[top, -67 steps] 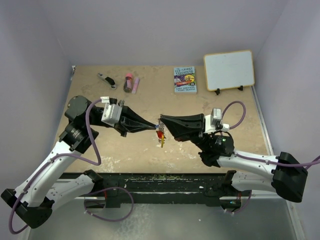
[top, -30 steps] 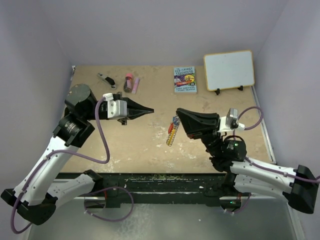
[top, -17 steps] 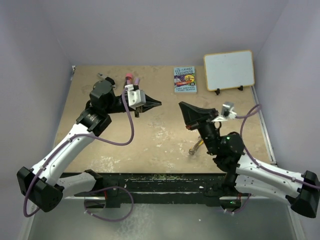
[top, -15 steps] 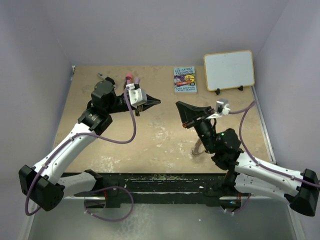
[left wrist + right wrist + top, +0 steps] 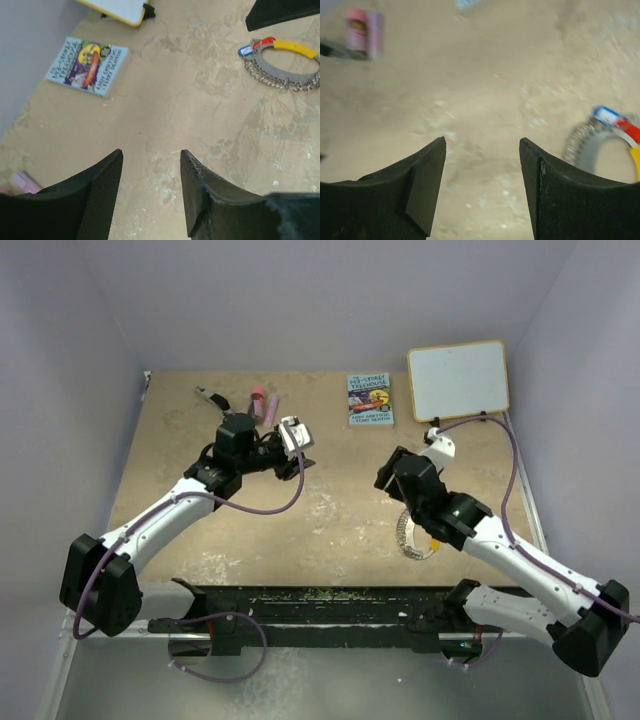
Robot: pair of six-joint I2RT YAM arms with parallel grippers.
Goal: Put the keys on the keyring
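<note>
We see a robotics lab test cell, 3 plain lilac walls (image 5: 300, 300) boxing a tan table (image 5: 330, 520), left arm (image 5: 160, 522) and right arm (image 5: 530, 560) bolted to its near rail (image 5: 330, 598)

In the top view the keyring (image 5: 404, 536) was partly covered by the right arm (image 5: 520, 552). In the right wrist view the ring was cut off by the right edge, and the keys (image 5: 606, 114) and the pink tube (image 5: 359, 27) were blurred. In the left wrist view the whiteboard (image 5: 122, 7) was cropped by the top edge.
</note>
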